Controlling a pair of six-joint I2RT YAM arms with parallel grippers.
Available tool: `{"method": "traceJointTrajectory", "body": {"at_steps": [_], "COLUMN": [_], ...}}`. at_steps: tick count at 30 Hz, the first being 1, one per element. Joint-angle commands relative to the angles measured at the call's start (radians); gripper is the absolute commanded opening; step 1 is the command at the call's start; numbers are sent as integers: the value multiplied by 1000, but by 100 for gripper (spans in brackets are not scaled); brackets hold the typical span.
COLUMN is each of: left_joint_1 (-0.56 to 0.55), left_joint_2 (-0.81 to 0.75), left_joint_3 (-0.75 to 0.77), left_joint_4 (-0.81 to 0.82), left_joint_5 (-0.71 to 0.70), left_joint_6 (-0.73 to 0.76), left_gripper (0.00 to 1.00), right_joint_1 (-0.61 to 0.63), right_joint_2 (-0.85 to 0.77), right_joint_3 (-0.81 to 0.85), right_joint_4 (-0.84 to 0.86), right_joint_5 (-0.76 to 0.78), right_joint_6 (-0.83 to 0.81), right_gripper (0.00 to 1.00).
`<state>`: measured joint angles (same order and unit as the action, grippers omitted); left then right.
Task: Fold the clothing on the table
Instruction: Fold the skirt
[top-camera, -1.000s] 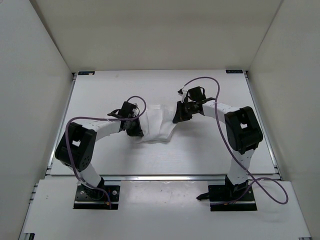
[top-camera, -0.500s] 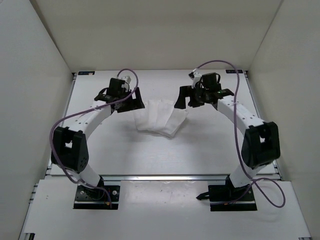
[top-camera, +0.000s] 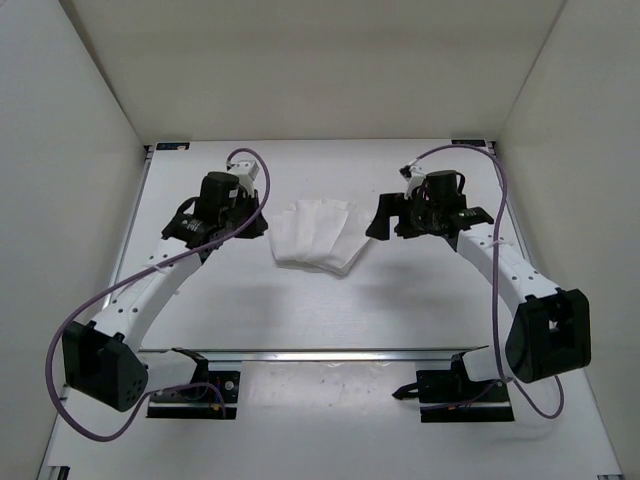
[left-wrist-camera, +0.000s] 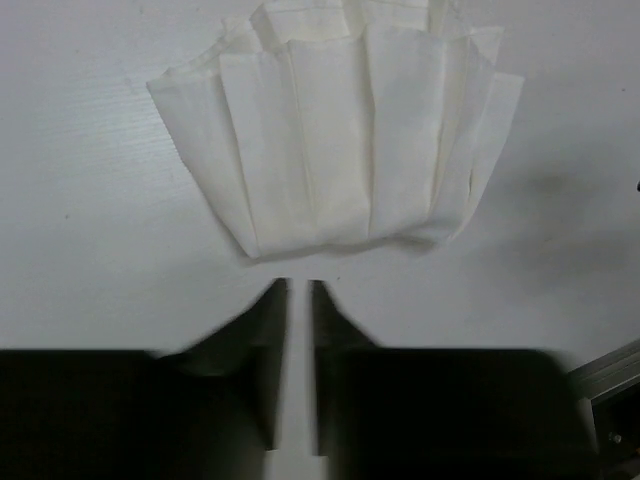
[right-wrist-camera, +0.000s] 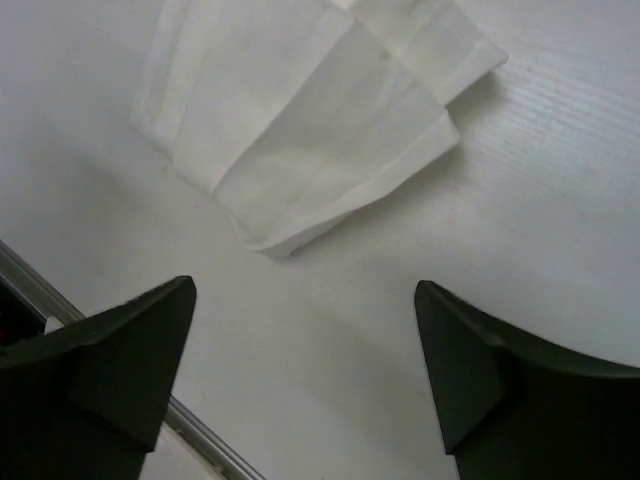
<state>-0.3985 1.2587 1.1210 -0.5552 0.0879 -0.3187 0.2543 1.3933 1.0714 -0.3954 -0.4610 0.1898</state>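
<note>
The clothing (top-camera: 318, 235), a white pleated skirt, lies folded into a small fan on the table (top-camera: 300, 310), between the two arms. My left gripper (top-camera: 257, 221) hovers just left of it. In the left wrist view the skirt (left-wrist-camera: 340, 150) lies ahead of the fingertips, apart from them, and the left gripper (left-wrist-camera: 299, 285) shows only a narrow slit with bare table in it. My right gripper (top-camera: 378, 222) hangs to the skirt's right. In the right wrist view it (right-wrist-camera: 305, 290) stands wide open and empty, with the skirt's (right-wrist-camera: 300, 110) folded corner beyond the tips.
White enclosure walls (top-camera: 80, 150) close in the table on the left, back and right. A silver rail (top-camera: 350, 353) runs along the near edge and shows at the lower left of the right wrist view (right-wrist-camera: 200, 430). Purple cables (top-camera: 110, 300) trail from both arms.
Both grippers have let go of the skirt and drawn outward and back from it, leaving it folded flat. The left jaws opened wide, then narrowed; the right jaws opened.
</note>
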Motion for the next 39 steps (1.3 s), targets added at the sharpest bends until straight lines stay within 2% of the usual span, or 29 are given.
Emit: {"method": "traceJointTrajectory", "body": {"at_steps": [1, 4, 5, 6, 7, 8, 9, 10, 15, 16, 17, 19, 20, 21, 22, 23, 25, 26, 27, 28, 29, 30, 31, 32, 35, 36, 37, 38, 39], "left_joint_1": [13, 1, 1, -3, -6, -8, -5, -3, 6, 6, 1, -5, -5, -2, -5, -8, -5, 3, 6, 4, -5, -10, -10, -5, -5, -5, 1, 7, 0], "left_joint_2": [-45, -47, -48, -47, -50, -50, -54, -61, -50, -47, -42, -30, -25, -24, -13, -16, -21, -18, -15, -12, -1, 2, 10, 16, 11, 7, -4, 2, 2], "left_joint_3": [-35, -44, -47, -44, -47, -46, -47, -50, -56, -55, -53, -49, -44, -47, -50, -44, -47, -46, -44, -43, -37, -30, -24, -26, -36, -41, -52, -49, -40], "left_joint_4": [-18, -35, -38, -35, -34, -32, -26, -16, -2, 0, -9, -21, -29, -29, -26, -25, -19, -17, -8, -14, -17, -23, -32, -28, -12, -6, 6, 3, 1], "left_joint_5": [-28, -31, -25, -20, -28, -24, -17, -14, 21, 36, 17, 10, 9, 19, 16, 19, 19, 30, 44, 32, 20, 7, 12, 28, 30, 33, 45, 30, 29], "left_joint_6": [17, 15, 20, 18, 10, 10, 6, 4, 0, 3, -6, -11, -11, -8, -8, -8, -11, -8, -6, -19, -13, -16, -14, -7, -19, -23, -13, -40, -31], "left_gripper": [0, 1, 35, 57, 92, 99, 98, 98, 93, 25, 0, 0, 11, 68, 99, 98, 99, 84, 1, 0, 0, 5, 84, 99, 99, 90, 1, 0, 0], "right_joint_1": [14, -6, -10, -15, -13, -18, -20, -10, -12, -21, -21, -21, -23, -18, -15, -20, -20, -23, -30, -30, -32, -29, -23, -21, -24, -26, -35, -32, -32], "right_joint_2": [-92, -138, -151, -164, -160, -174, -163, -160, -126, -122, -125, -134, -126, -135, -134, -126, -116, -108, -100, -83, -76, -76, -76, -71, -71, -65, -69, -70, -74], "right_joint_3": [-45, -97, -109, -117, -126, -128, -126, -120, -99, -97, -106, -111, -110, -116, -108, -103, -96, -94, -88, -87, -82, -80, -82, -83, -76, -76, -74, -74, -76], "right_joint_4": [43, 69, 76, 82, 78, 67, 61, 38, -14, -8, 0, 12, 21, 21, 26, 23, 13, 9, 3, 1, -2, -6, -2, 3, 4, 6, 6, 6, 4], "right_joint_5": [10, -17, -24, -21, -19, -24, -27, -6, -5, -19, -27, -24, -21, -18, -22, -42, -33, -37, -42, -51, -56, -44, -48, -66, -51, -63, -65, -68, -56], "right_joint_6": [8, 31, 42, 46, 45, 31, 33, 36, 17, 23, 33, 28, 25, 17, 8, 1, 17, 22, 20, 20, 20, 16, 4, -6, 10, 5, 5, -3, -3], "right_gripper": [99, 99, 99, 100, 95, 81, 1, 0, 3, 31, 98, 99, 99, 99, 85, 2, 0, 0, 13, 36, 99, 99, 86, 1, 0, 38, 64, 99, 99]}}
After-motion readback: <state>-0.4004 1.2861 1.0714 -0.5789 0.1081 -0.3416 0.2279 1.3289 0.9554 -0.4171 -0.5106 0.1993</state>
